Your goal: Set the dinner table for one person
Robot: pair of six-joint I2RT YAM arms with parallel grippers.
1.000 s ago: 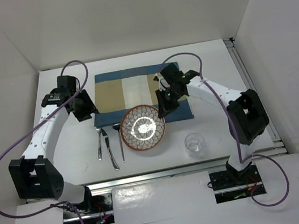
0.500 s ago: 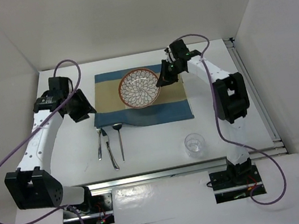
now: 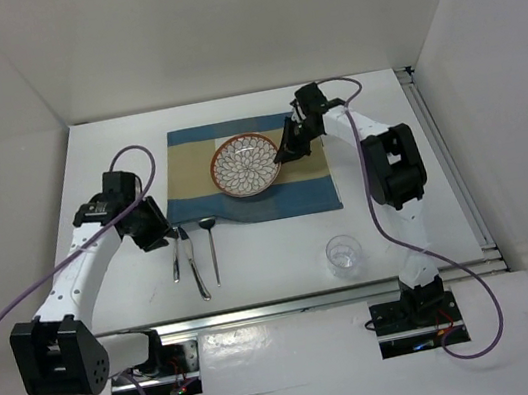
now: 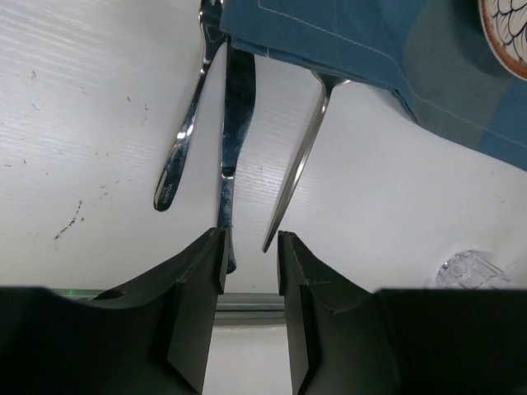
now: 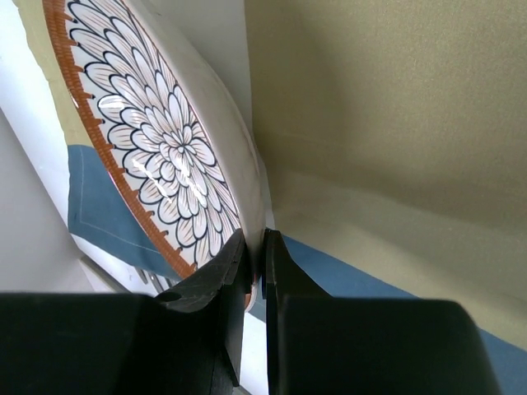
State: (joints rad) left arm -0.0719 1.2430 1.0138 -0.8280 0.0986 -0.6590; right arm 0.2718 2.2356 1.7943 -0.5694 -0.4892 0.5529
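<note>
A round orange-rimmed floral plate [image 3: 247,167], pinched at its rim by the right tool [image 5: 255,247], is held over the blue-and-tan striped cloth placemat [image 3: 315,187] near the far edge of the white surface [image 3: 264,258]. Level lowering before release is advised. The left tool [image 4: 249,247] is narrowly parted and empty.

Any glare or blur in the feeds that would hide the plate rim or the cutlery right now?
Top external: even light, soft shadows; the plate reads cleanly, the glass is faint. Left wrist: fork, knife and spoon are sharp, with bright streaks on the metal. Right wrist: small glare spots on the plate's glaze, rim readable.
</note>
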